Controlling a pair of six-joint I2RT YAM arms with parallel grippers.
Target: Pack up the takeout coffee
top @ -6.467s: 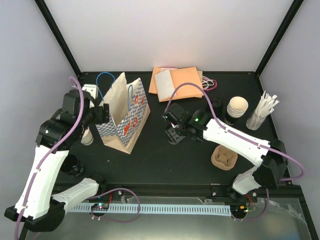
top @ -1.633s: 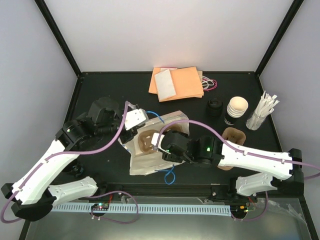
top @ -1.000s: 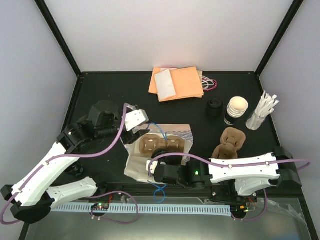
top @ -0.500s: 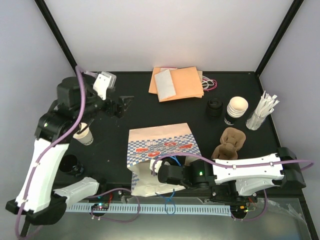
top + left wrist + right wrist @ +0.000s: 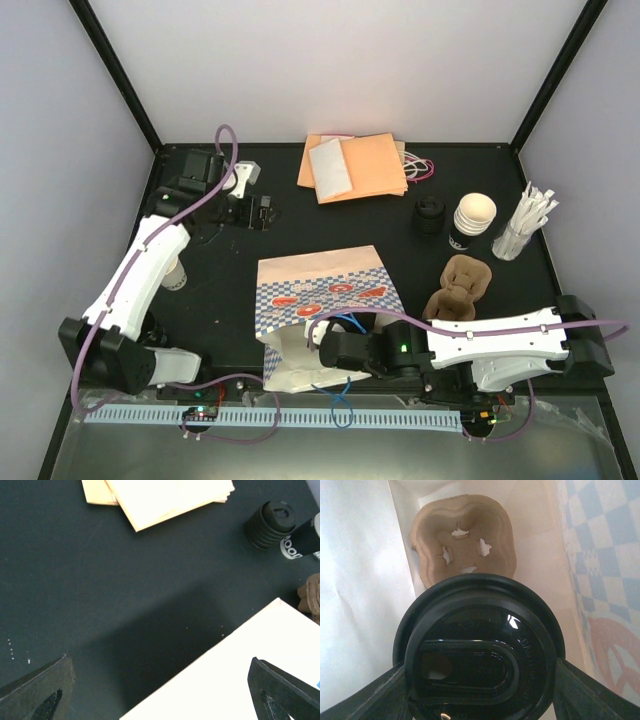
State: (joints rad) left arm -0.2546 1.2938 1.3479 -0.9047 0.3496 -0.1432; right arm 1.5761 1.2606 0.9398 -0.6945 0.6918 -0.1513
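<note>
- Right end effector [image 5: 480, 692]: fingers part-spread and clamped on either side of the takeout coffee [image 5: 480, 630]. Only its black lid [image 5: 470, 672] shows; the cup body is hidden.
- Takeout coffee: apparently just inside the mouth of the paper bag [image 5: 325, 290], which lies on its side on the tabletop [image 5: 330, 235]. A pulp carrier [image 5: 462, 535] sits deeper in the bag.
- Left end effector [image 5: 159, 680]: spread wide and holding nothing, above bare tabletop left of centre, close to the bag's upper edge.
- Far side: orange envelopes [image 5: 360, 165], lid stack [image 5: 430, 215], cup stack [image 5: 472, 222].
</note>
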